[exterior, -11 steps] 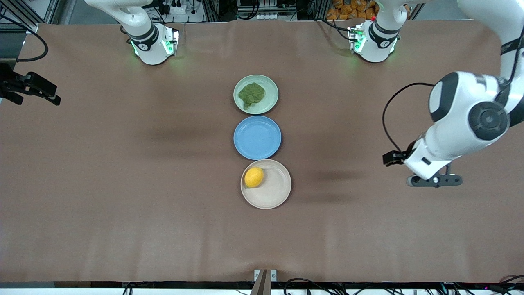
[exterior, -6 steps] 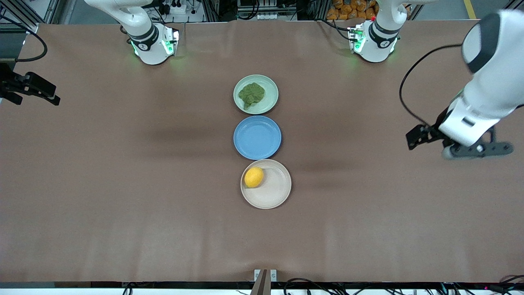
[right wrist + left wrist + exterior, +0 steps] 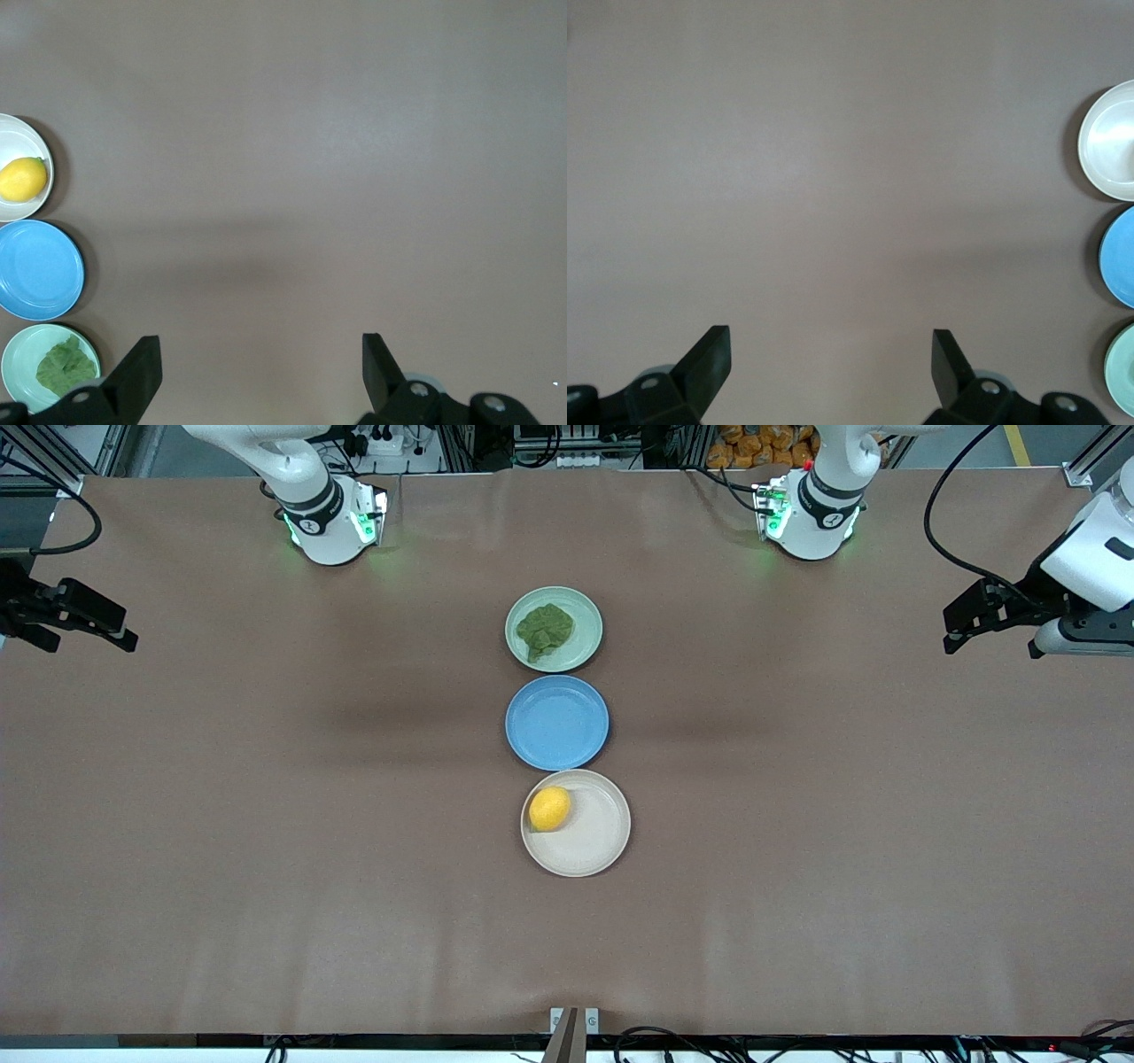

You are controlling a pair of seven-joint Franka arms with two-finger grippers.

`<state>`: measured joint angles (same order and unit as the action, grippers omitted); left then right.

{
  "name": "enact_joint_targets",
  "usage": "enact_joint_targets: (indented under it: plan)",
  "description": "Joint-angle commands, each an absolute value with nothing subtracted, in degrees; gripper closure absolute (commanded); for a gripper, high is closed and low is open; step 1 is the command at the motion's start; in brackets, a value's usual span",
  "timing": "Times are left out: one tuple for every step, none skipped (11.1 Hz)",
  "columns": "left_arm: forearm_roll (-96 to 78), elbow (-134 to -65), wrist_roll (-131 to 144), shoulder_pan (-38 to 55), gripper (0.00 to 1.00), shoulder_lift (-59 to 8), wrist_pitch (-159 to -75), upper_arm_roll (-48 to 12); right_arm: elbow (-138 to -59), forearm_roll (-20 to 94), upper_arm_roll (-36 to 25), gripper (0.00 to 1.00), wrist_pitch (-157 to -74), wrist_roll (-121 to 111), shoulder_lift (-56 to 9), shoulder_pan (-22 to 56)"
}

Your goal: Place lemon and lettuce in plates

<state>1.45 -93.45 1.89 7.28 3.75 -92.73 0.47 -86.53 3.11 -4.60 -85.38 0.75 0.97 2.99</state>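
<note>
The lemon (image 3: 549, 809) lies in the beige-white plate (image 3: 595, 843), nearest the front camera. The lettuce (image 3: 544, 630) lies in the mint green plate (image 3: 586, 613), nearest the robots' bases. My left gripper (image 3: 1085, 640) is open and empty over bare table at the left arm's end; its wrist view (image 3: 831, 354) shows only the plates' edges. My right gripper (image 3: 27, 631) is open and empty at the right arm's end. Its wrist view (image 3: 261, 359) shows the lemon (image 3: 22, 179) and the lettuce (image 3: 64, 367) in their plates.
An empty blue plate (image 3: 557, 722) sits between the two other plates, the three in a row across the table's middle. The brown table cover (image 3: 266, 824) is bare around them. Both arm bases stand along the table's edge farthest from the front camera.
My left arm has swung away from the plates toward its own end of the table and toward the bases, gripper empty. The right gripper has barely moved. Lemon and lettuce are still.
</note>
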Motion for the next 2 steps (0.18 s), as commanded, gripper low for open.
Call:
enact_joint_targets:
  plan:
    - [-0.1, -93.0, 0.2, 6.9, 0.0, 4.0, -91.3, -0.2, -87.4, 3.8, -5.2, 0.0, -85.3, -0.1, 2.0, 3.0]
    - [-0.2, -92.9, 0.2, 6.8, 0.0, 3.9, -91.3, -0.3, -87.4, 3.8, -5.2, 0.0, -85.3, -0.1, 2.0, 3.1]
